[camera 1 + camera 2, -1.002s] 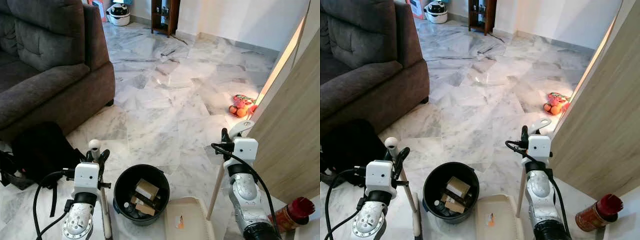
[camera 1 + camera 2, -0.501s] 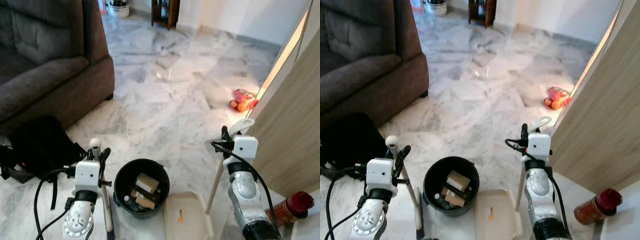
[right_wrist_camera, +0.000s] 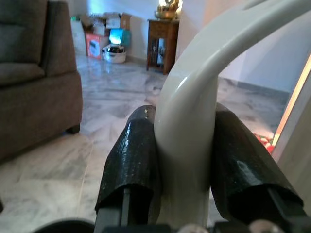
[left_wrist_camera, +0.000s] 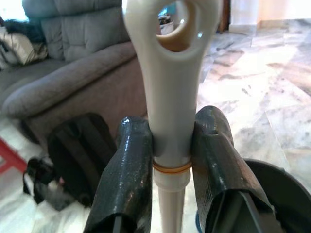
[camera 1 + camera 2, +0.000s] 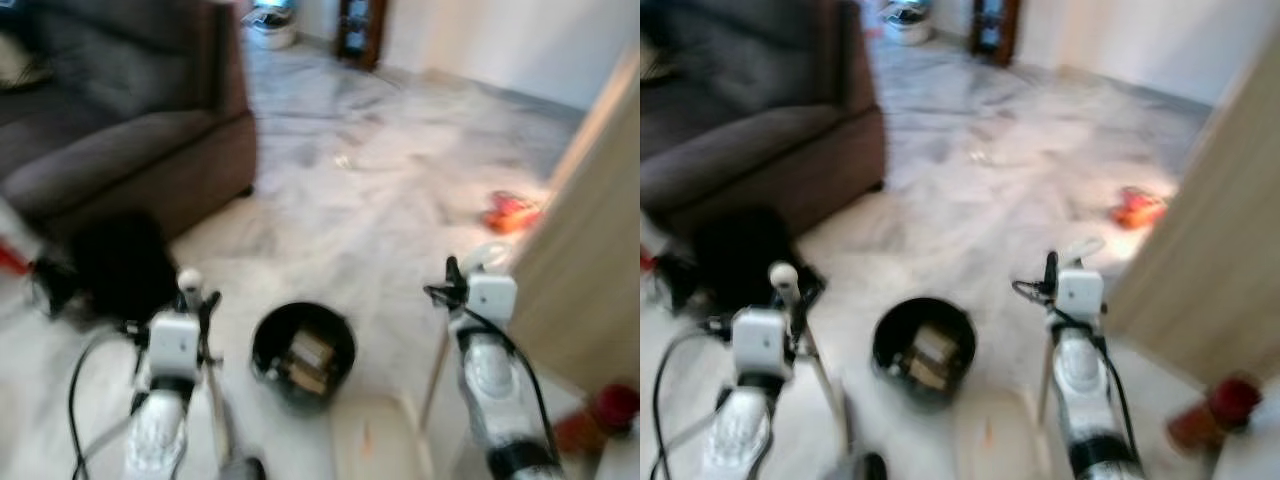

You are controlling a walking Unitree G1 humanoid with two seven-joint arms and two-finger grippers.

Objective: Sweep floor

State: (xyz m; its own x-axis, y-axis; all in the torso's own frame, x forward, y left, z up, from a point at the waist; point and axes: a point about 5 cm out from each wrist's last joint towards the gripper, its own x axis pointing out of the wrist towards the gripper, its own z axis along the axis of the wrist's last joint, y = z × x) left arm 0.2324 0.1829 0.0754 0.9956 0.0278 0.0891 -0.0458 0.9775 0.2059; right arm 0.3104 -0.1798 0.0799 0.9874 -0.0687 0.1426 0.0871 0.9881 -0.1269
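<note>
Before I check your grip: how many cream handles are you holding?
2. The left gripper clamps the cream plastic broom handle beside the round black bin; the right gripper clamps the curved cream dustpan handle.

Bin ahead between both arms, sofa ahead-left, bag before it.

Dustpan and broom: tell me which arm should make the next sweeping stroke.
Left, probably. The left hand is shut on the broom handle, so it does the sweeping. The right hand is shut on the dustpan handle, holding the cream dustpan beside the black bin.
</note>
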